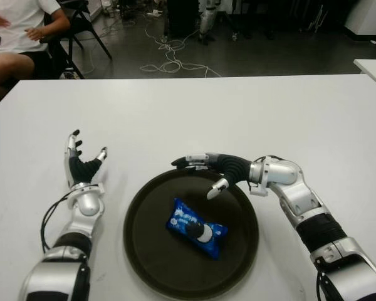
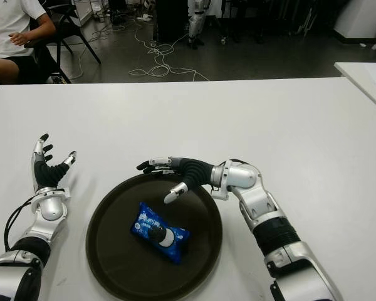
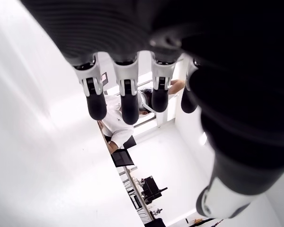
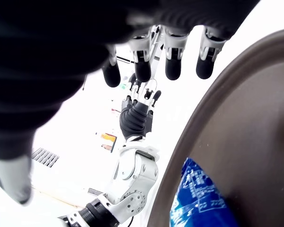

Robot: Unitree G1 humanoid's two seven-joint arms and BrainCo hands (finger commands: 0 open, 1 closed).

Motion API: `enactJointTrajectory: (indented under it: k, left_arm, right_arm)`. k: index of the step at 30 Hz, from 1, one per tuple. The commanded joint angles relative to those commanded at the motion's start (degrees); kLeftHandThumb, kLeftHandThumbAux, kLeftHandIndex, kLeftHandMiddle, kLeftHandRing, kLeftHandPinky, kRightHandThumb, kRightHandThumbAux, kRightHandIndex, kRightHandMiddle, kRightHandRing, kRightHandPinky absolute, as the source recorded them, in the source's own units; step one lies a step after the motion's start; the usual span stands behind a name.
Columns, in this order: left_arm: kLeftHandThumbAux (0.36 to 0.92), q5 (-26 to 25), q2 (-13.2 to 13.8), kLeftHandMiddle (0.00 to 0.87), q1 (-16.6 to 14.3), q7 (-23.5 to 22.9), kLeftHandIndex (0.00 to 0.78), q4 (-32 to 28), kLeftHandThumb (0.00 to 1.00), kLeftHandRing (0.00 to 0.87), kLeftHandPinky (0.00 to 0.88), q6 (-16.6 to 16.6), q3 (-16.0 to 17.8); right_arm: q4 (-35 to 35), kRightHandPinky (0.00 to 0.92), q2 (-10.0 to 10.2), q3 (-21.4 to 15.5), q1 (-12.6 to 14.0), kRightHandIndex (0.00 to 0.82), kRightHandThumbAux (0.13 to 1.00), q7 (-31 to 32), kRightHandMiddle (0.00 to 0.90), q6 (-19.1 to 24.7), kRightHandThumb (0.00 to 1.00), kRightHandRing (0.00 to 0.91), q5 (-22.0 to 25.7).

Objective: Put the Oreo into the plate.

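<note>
**Q:** White table [image 1: 194, 113] first, then. What stands on it, largest down?

**A:** Item one: dark round plate [image 1: 144, 251], at the near edge between the two arms. Item two: blue Oreo packet [image 1: 196, 228], lying flat inside the plate, near its middle, clear of the rim. Nothing else in the plate.

**Q:** Hands?

**A:** Right hand [image 1: 208, 168] over the plate's far rim, fingers extended and apart, holding nothing, packet below and apart from it. Left hand [image 1: 81, 164] beside the plate on its left, fingers spread, empty. A seated person [image 1: 19, 31] shows beyond the table's far left corner.

**Q:** Task status?

**A:** Judged complete: packet is in the plate and neither hand has it. Only drawing the right hand clear appears left.
</note>
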Motion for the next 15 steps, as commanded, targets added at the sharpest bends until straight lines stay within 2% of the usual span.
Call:
enactJointTrajectory:
  k: [8, 12, 15]
  left_arm:
    - [0.801, -0.51, -0.16, 0.109, -0.07, -0.27, 0.114, 0.14, 0.234, 0.127, 0.168, -0.15, 0.27]
    - [0.799, -0.39, -0.04, 0.113, -0.21, -0.07, 0.112, 0.40, 0.227, 0.132, 0.172, 0.02, 0.17]
    - [0.795, -0.37, 0.00, 0.119, -0.28, -0.05, 0.108, 0.46, 0.219, 0.140, 0.184, 0.18, 0.15]
  right_arm:
    - [2.41, 0.000, -0.43, -1.77, -0.79, 0.060, 0.639, -2.03, 0.037, -0.11, 0.000, 0.000, -0.06]
    - [4.11, 0.000, -0.32, -5.47, -0.31, 0.060, 0.649, -5.10, 0.046, -0.75, 0.000, 0.009, 1.67]
    - [5.33, 0.000, -0.16, -7.92, -1.15, 0.062, 0.649, -7.00, 0.057, 0.55, 0.000, 0.017, 2.70]
